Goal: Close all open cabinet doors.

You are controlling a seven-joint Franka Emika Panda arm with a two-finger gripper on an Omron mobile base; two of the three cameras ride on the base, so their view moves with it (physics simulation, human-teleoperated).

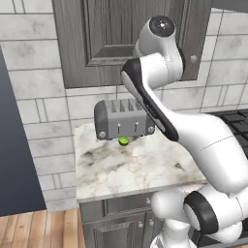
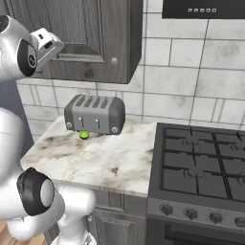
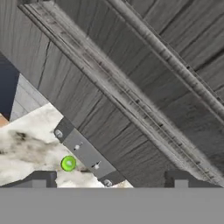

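Note:
A dark grey wood-grain cabinet door (image 2: 72, 28) with a recessed panel and a small round silver knob (image 2: 114, 61) hangs on the wall above the counter. It looks flat against its cabinet box. The left base view shows the same door (image 1: 106, 29) and knob (image 1: 193, 58) behind my raised arm. My hand (image 2: 45, 42) is up at the door's lower left part. In the hand view the door's panel (image 3: 131, 78) is very close, and my gripper (image 3: 111, 179) is open, its two fingertips (image 3: 43, 177) wide apart with nothing between them.
A grey toaster (image 1: 123, 118) stands at the back of the marble counter (image 1: 135, 169), with a small green round thing (image 1: 124, 141) in front of it. A black gas stove (image 2: 201, 167) is to the right, under a hood (image 2: 201, 8). A dark panel (image 1: 12, 145) rises at the left.

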